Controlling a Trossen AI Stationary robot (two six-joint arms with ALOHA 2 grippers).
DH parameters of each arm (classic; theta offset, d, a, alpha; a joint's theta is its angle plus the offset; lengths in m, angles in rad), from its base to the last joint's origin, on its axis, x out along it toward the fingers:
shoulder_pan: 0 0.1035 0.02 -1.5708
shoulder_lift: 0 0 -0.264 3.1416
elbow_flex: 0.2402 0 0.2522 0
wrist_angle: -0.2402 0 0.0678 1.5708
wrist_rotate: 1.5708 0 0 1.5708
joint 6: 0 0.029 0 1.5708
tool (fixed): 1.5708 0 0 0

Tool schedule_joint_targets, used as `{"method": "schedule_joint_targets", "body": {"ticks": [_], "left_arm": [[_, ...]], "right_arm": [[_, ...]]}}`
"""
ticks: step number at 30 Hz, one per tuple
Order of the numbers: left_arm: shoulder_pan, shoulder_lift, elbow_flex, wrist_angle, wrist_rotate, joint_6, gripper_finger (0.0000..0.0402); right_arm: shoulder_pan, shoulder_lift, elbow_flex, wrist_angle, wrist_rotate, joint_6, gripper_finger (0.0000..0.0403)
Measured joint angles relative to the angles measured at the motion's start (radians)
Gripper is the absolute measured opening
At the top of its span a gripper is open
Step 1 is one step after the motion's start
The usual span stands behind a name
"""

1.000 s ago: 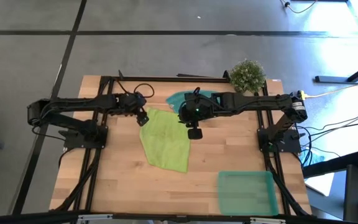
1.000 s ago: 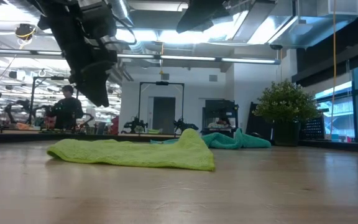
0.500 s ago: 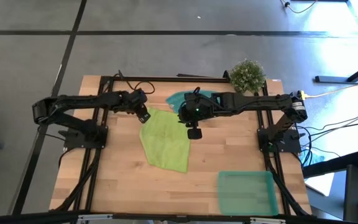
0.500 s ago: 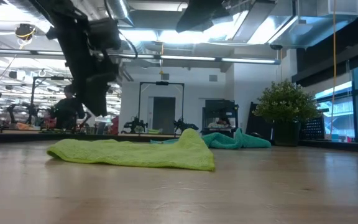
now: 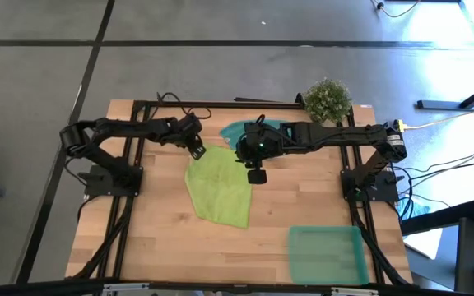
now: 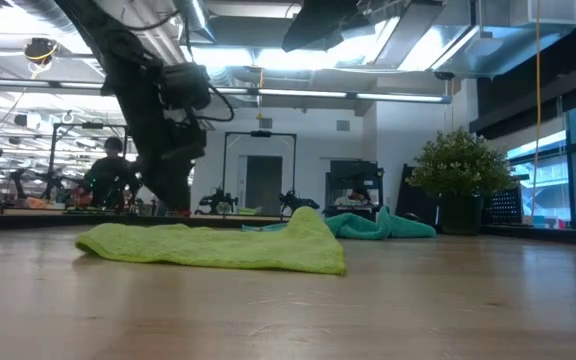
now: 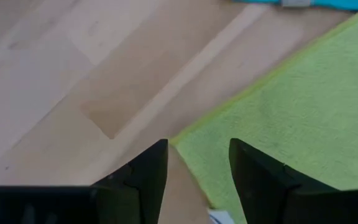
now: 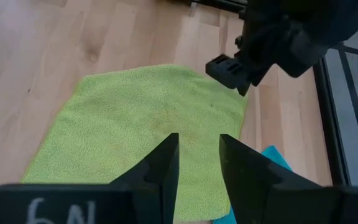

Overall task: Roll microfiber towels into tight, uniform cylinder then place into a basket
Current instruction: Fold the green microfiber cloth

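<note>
Left fingers [image 7: 194,171] astride lime towel [image 7: 297,118] corner

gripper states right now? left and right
Left gripper: open, empty, jaws straddling a corner of the lime green microfiber towel.
Right gripper: open, empty, above the same towel.

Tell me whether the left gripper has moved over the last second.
Yes. In the high view the left gripper has shifted right, toward the lime green towel's far corner.

Bright ceiling strips [image 6: 268,92] glare in the low view; blue daylight washes the high view's right edge; wrist foregrounds blur.
</note>
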Motion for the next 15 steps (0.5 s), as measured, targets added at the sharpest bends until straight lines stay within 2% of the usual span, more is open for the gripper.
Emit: {"method": "schedule_joint_targets", "body": {"ticks": [15], "left_arm": [[0.006,0.105,0.001,0.025,0.001,0.066,0.0157]], "right_arm": [[0.0,0.0,0.0,-0.003,0.0,-0.002,0.0116]]}}
